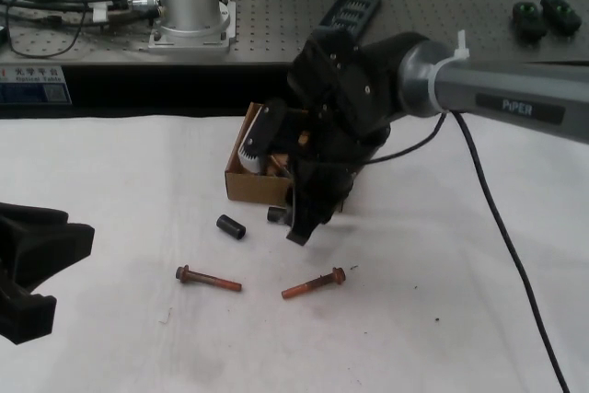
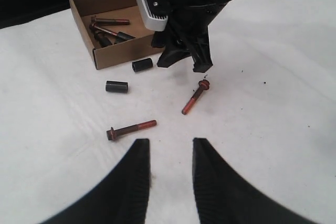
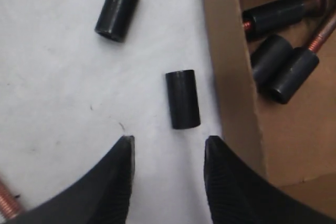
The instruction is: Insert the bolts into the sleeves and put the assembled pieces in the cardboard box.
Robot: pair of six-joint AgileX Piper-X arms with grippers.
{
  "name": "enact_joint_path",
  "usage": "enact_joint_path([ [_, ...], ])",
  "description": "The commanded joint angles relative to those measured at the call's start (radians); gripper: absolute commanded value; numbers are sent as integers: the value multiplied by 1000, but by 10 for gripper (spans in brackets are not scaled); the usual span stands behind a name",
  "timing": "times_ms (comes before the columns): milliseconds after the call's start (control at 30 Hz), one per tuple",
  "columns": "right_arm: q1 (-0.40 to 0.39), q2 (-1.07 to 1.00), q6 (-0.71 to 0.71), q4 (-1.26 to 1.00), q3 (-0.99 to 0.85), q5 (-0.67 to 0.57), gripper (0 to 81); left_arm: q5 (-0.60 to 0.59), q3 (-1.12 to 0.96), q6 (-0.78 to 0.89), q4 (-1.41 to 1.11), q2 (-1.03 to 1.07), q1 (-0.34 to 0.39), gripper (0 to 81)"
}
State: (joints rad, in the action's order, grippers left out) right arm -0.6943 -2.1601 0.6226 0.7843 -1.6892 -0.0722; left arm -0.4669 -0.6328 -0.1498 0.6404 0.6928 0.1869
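Beside the cardboard box (image 3: 231,77), right gripper (image 3: 168,142): hovering open over a sleeve (image 3: 183,99).
Left gripper (image 2: 170,148): hanging partly closed at the cloth's (image 1: 442,319) left edge.

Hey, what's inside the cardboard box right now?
Three black sleeves, at least two with bolts through them, lie in the cardboard box. The right gripper hides part of its inside.

White lettering on a dark label strip (image 1: 518,108) runs along the grey tube of the right arm (image 1: 561,85), a maker's mark. A blue-and-white plate (image 1: 33,83) on the front edge of the rear table (image 1: 442,6), far left, carries rows of characters too small to read.
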Motion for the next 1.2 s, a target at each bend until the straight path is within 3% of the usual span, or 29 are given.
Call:
enact_joint_path([
  [0,8,-24,-10,17,-36,-8,328,14,-2,-10,-5,-7,-1,212],
  [800,9,-142,-41,-6,-168,-15,328,14,-2,-10,-5,-7,-1,212],
  [1167,11,-168,-42,40,-198,-12,121,14,-2,-52,47,-7,-1,212],
])
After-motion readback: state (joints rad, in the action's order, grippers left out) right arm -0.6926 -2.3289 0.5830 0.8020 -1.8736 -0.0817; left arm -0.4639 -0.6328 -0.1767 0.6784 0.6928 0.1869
